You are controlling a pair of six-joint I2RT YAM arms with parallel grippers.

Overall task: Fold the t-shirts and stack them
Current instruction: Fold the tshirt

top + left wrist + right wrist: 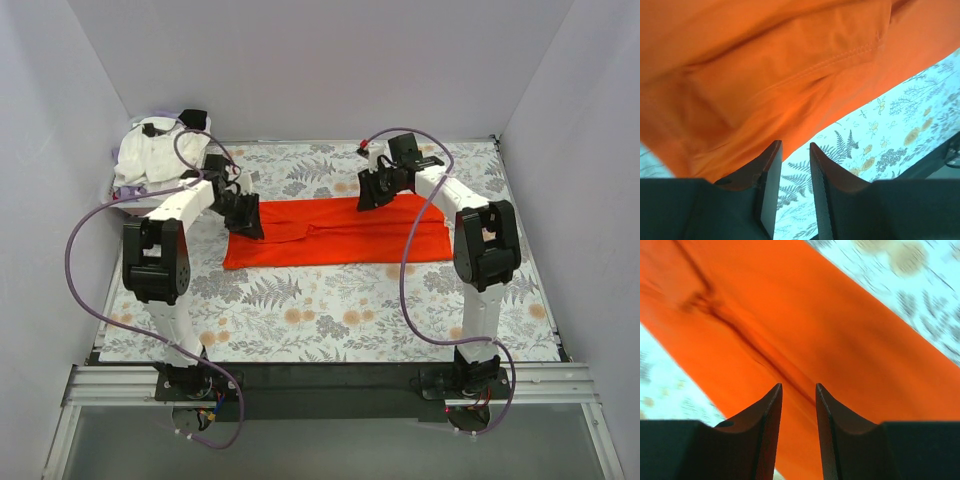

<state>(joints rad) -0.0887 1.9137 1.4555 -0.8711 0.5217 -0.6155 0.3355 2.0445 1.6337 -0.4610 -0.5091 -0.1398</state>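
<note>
Hovering at the orange-red t-shirt's (330, 236) left end and far edge, our left gripper (795, 145) and right gripper (798, 386) hold nothing, jaws slightly parted.

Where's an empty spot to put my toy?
The flowery cloth between the orange t-shirt and the arm bases is bare. Crowded: the shirt's left end and far edge, under the left gripper and right gripper, and the back-left corner with white t-shirts.

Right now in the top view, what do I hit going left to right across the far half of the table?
pile of white t-shirts → left gripper, jaws parted → right gripper, jaws parted. The orange-red t-shirt stretches across under both grippers, so it has no clear slot in the order.
</note>
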